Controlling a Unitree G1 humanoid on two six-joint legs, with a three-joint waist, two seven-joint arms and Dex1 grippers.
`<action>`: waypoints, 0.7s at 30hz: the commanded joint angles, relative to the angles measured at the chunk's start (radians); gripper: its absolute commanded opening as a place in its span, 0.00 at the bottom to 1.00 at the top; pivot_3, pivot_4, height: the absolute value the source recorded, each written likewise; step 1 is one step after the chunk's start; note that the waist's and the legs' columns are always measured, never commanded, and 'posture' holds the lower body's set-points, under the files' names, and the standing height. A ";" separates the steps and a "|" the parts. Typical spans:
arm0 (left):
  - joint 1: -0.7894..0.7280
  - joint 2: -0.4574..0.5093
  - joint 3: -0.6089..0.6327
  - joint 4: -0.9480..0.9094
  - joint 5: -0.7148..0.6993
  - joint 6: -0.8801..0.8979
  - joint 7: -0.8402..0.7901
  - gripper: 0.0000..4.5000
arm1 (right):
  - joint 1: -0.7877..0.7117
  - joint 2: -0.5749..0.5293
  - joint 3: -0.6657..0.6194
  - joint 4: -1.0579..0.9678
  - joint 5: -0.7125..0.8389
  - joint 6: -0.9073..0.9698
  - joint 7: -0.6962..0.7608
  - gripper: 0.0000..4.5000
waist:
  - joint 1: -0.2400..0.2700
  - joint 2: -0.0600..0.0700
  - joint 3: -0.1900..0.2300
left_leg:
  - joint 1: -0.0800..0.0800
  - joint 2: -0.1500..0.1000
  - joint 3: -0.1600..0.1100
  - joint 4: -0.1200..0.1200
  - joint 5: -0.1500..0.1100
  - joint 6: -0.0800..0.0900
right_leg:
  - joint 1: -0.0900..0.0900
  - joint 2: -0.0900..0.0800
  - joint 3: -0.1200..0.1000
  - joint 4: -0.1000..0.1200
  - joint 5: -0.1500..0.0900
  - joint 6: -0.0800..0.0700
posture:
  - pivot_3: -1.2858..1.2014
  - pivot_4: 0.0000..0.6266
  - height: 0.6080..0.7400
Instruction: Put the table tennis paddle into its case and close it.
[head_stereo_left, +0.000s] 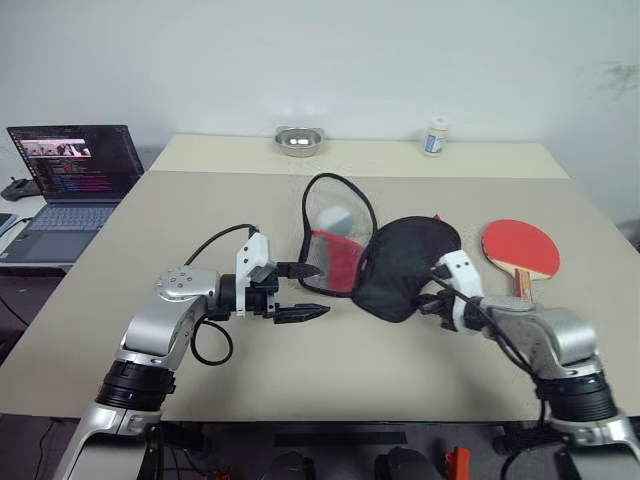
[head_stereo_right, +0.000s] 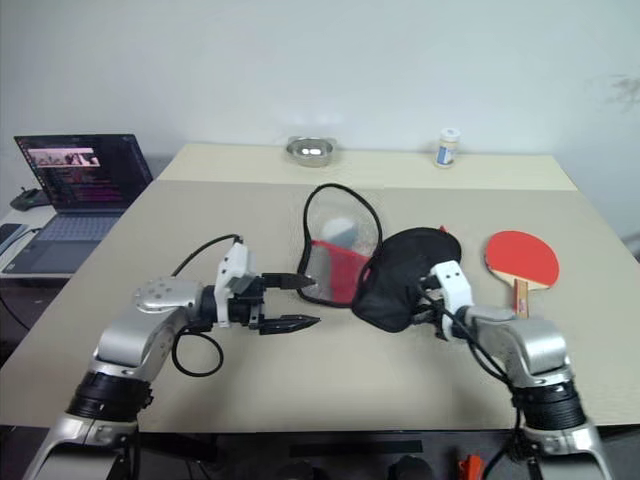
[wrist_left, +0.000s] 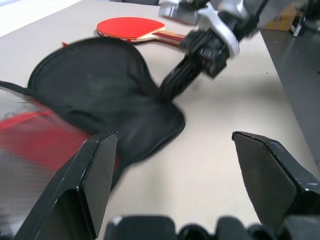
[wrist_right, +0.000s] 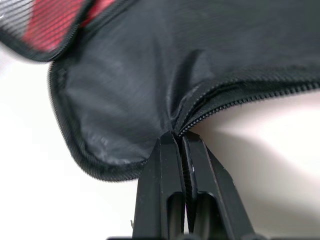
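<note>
The case (head_stereo_left: 400, 262) lies unzipped in the middle of the table, its black half to the right and its red half with the mesh pocket (head_stereo_left: 335, 250) to the left, the black edging looping upward. My right gripper (wrist_right: 178, 140) is shut on the zip edge of the black half. The table tennis paddle (head_stereo_left: 520, 248) lies red face up, just right of the case, handle toward me. My left gripper (head_stereo_left: 320, 290) is open, level with the table, its fingertips close to the red half and nothing between them.
An open laptop (head_stereo_left: 75, 165) stands on a side desk at the left. A metal bowl (head_stereo_left: 298, 140) and a small white bottle (head_stereo_left: 435, 137) sit at the far edge of the table (head_stereo_left: 200, 220).
</note>
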 joint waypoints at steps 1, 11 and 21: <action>-0.003 -0.009 0.002 -0.071 -0.016 0.017 0.022 0.89 | -0.049 -0.116 0.015 0.067 -0.032 -0.050 0.111 0.01 | 0.000 0.000 0.000 | 0.000 0.000 0.000 0.000 0.000 0.000 | 0.000 0.000 0.000 0.000 0.000 0.000 | 0.52 0.24 1.00; 0.013 -0.010 -0.004 -0.113 -0.018 0.050 0.050 0.89 | -0.221 -0.252 0.134 0.385 -0.188 -0.264 0.328 0.01 | -0.006 0.000 0.001 | 0.000 0.001 0.000 0.000 0.000 0.000 | 0.000 0.002 0.001 0.000 0.000 0.000 | 0.52 0.24 1.00; 0.027 -0.007 -0.007 -0.089 -0.009 0.012 0.033 0.89 | -0.238 -0.204 0.083 0.415 -0.218 -0.274 0.311 0.38 | -0.007 0.000 0.002 | 0.000 0.001 0.000 0.000 0.000 0.000 | -0.001 0.001 0.001 0.000 0.000 0.000 | 0.52 0.24 1.00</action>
